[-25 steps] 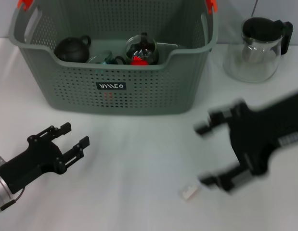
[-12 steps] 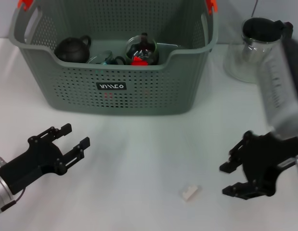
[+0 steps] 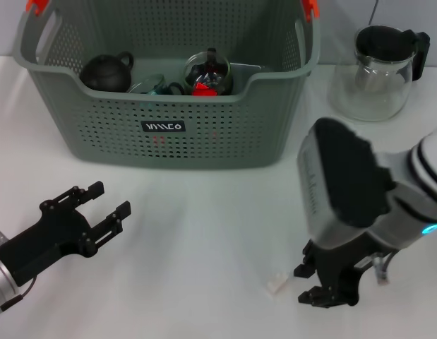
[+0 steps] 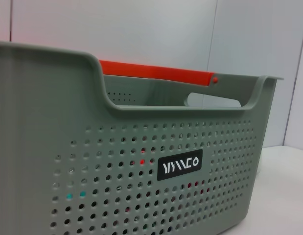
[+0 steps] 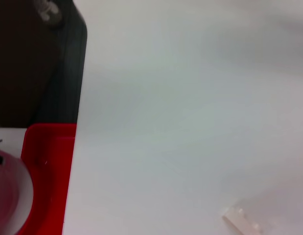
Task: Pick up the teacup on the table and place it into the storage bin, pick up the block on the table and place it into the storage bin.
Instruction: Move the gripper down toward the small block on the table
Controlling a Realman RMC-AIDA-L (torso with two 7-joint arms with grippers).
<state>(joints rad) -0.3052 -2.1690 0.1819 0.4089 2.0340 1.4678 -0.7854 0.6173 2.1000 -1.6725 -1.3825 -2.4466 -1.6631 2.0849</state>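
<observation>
The small pale whitish block (image 3: 277,283) lies on the white table (image 3: 204,233), well in front of the large grey-green perforated plastic storage bin (image 3: 169,127) and toward its right-hand end. The right gripper (image 3: 315,282), black and hanging from a bulky grey and black arm, sits low over the table just beside the block, on the side away from the bin's middle. Its two fingers are spread apart, one nearer the bin and one farther, and nothing lies between them; the block rests just outside their tips, close to them, though whether it touches cannot be told. In the right wrist view the block (image 5: 243,221) shows as a small pale piece on bare table.

The left gripper (image 3: 98,212), black, hovers in front of the bin's left half, well apart from the block, with its fingers parted and holding nothing.

Inside the bin lie a dark round teapot (image 3: 106,70), a clear glass pot with red inside (image 3: 207,73), and a glassy greenish item (image 3: 151,85) between them, too hidden to name. Beside the bin's right end stands a clear glass jug with a black lid (image 3: 380,70).
</observation>
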